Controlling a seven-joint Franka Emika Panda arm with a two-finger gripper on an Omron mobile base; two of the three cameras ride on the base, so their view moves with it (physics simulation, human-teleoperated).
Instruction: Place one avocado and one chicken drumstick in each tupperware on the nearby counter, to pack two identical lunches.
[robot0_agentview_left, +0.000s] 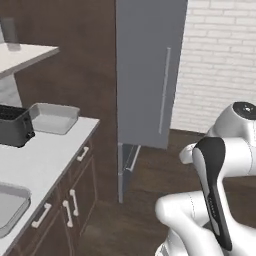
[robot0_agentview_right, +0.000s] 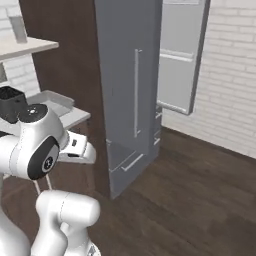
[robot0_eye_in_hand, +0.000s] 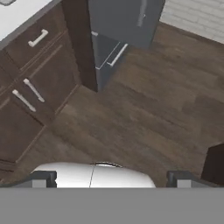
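Two shallow light-grey tupperware trays with rounded corners and flared rims sit upright on the off-white desk (robot0_agentview_left: 45, 155), well apart from each other. The far tupperware (robot0_agentview_left: 54, 118) lies near the desk's back end, beside the toaster, and looks empty inside. The near tupperware (robot0_agentview_left: 11, 206) sits at the lower left, partly cut off by the picture's edge; the part that shows holds nothing.

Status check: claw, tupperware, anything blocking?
Claw open, empty, over the floor. Two tupperware on counter, nothing seen inside. Fridge door open ahead; toaster beside far tray.
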